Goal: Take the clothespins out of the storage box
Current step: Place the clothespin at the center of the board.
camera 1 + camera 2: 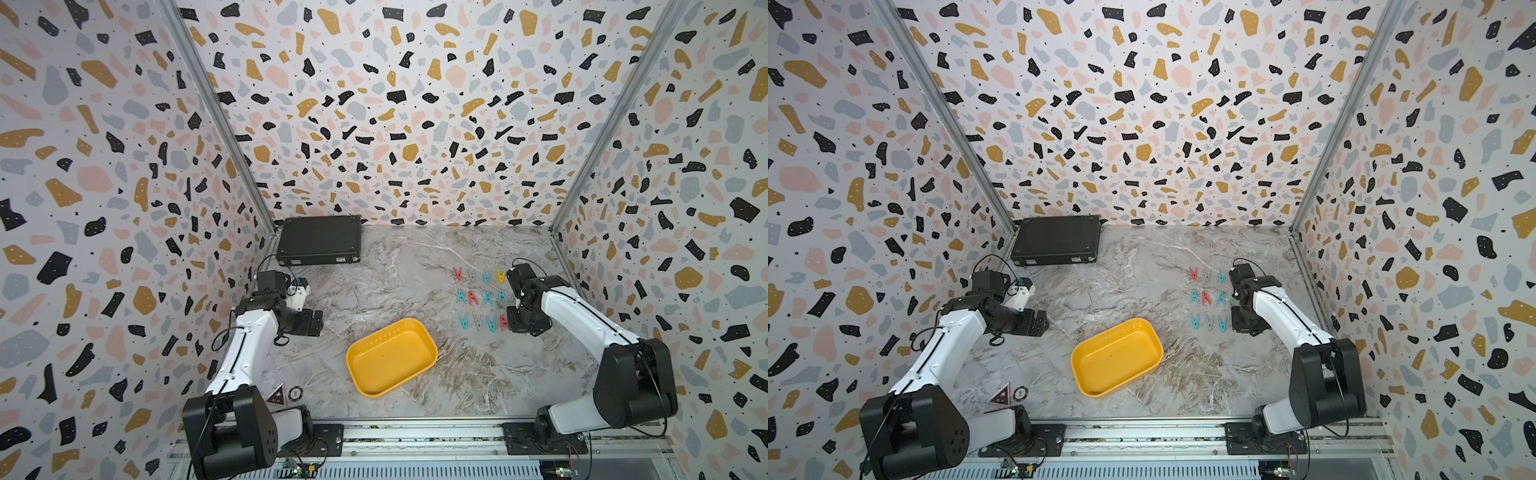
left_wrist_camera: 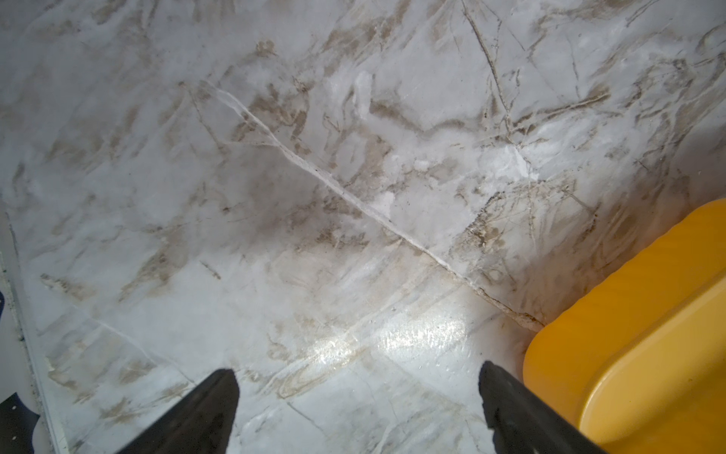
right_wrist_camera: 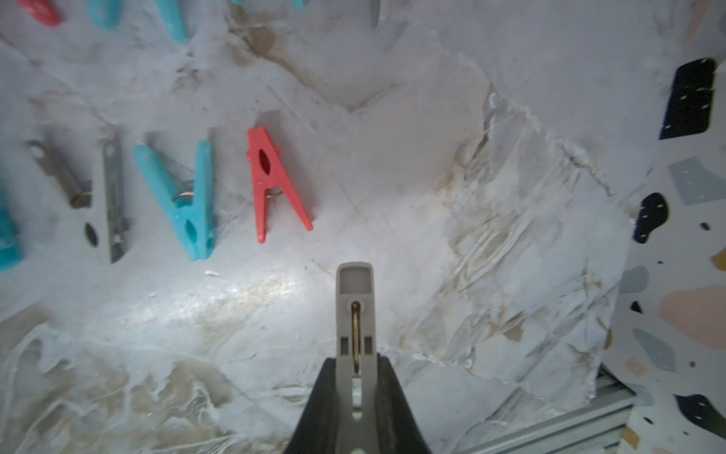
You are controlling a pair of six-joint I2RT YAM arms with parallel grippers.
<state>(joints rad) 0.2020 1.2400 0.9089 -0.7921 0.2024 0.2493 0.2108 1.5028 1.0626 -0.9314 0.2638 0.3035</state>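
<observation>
The right gripper is closed down narrow on a pale grey clothespin, pinching it by one end so that the rest of the peg juts out past the fingertips, above the marble table. Just ahead of the held peg's free end and off toward the left arm lies a red clothespin. Beyond it in the same row lie a teal clothespin and a grey clothespin, all flat on the table and apart from one another.

In both top views the other clothespins form three short rows (teal, red, grey and one yellow-orange) close beside the right gripper, on its side facing the left arm.

The storage box sits well apart from the right gripper, back toward the arm bases and between the two arms, with its yellow floor showing from wall to wall.

The left gripper stands spread wide and holds nothing, its fingers over bare marble. The box's outer wall is just beside the finger nearer the right arm. A black case lies well beyond the left gripper, against the back wall.
</observation>
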